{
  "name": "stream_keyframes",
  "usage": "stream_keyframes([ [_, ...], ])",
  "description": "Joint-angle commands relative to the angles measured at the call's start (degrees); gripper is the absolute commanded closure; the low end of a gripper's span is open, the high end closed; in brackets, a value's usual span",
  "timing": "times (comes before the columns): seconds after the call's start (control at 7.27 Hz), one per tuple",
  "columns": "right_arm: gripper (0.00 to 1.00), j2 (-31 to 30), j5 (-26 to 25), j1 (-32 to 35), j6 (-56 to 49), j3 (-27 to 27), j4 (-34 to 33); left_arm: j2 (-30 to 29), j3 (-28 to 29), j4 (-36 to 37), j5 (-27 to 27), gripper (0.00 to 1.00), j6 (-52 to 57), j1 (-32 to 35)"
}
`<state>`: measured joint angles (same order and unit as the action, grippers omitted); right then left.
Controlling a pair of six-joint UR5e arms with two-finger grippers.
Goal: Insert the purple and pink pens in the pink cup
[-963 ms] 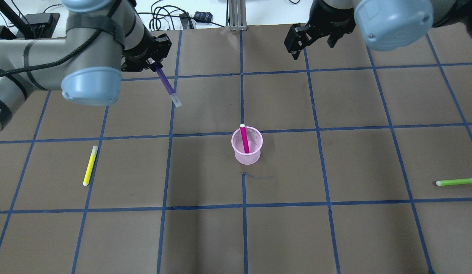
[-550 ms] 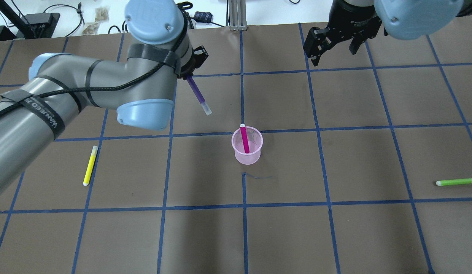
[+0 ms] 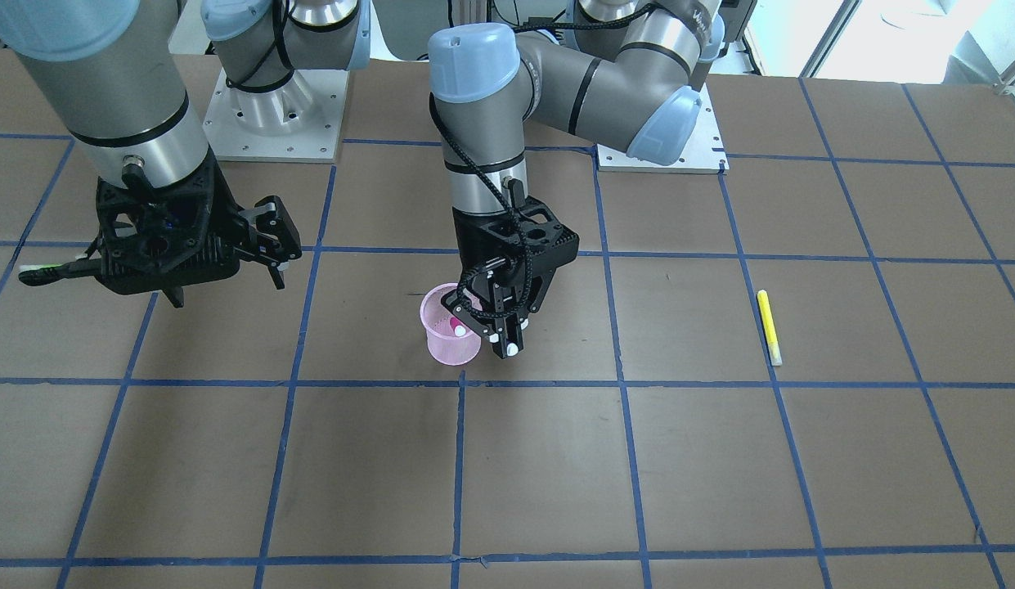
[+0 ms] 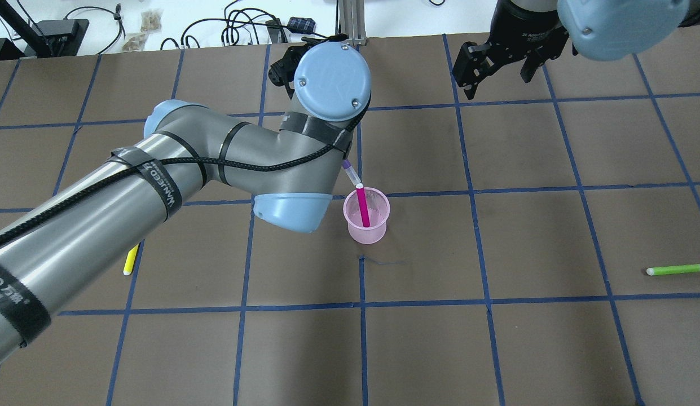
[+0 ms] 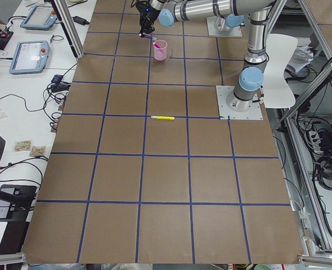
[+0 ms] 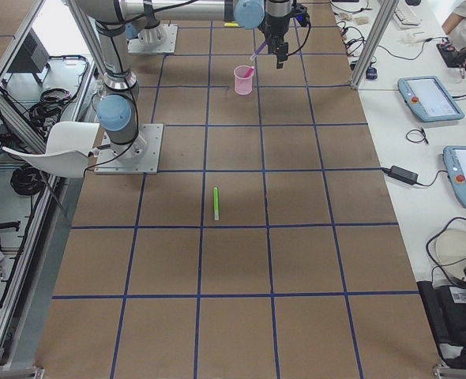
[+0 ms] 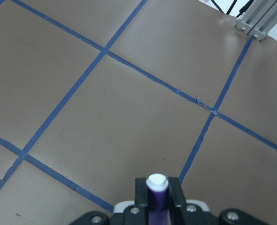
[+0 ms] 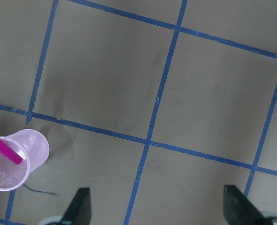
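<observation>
The pink mesh cup (image 4: pixel 366 220) stands upright near the table's middle, with the pink pen (image 4: pixel 362 206) leaning inside it. The cup also shows in the front view (image 3: pixel 450 337) and the right wrist view (image 8: pixel 11 164). My left gripper (image 3: pixel 507 339) is shut on the purple pen (image 4: pixel 348 169), which hangs slanted with its clear lower tip just beside the cup's far rim and the pink pen's white top. The left wrist view shows the purple pen's upper end (image 7: pixel 157 201) between the shut fingers. My right gripper (image 4: pixel 496 84) is open and empty, far back right of the cup.
A yellow pen (image 3: pixel 769 327) lies on the robot's left side, partly under my left arm in the overhead view. A green pen (image 4: pixel 677 269) lies at the right edge. Cables lie beyond the table's far edge.
My left arm has swung right with the purple pen, from the far left of the table to the cup's far rim. My right gripper shifted slightly right early on, still open.
</observation>
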<state>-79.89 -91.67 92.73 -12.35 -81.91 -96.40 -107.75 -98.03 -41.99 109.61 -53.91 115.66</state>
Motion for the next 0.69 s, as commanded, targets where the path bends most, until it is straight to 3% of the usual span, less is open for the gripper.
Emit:
stream_keyframes([
  [0.0,0.0,0.0,0.0,0.0,0.0,0.0,-0.1,-2.5,-0.1,0.9,2.3,1.0,-3.6,3.0],
  [0.55,0.0,0.0,-0.1,0.0,0.0,0.0,-0.1,-4.8,-0.1,1.0,4.9,1.0,-3.7,4.9],
])
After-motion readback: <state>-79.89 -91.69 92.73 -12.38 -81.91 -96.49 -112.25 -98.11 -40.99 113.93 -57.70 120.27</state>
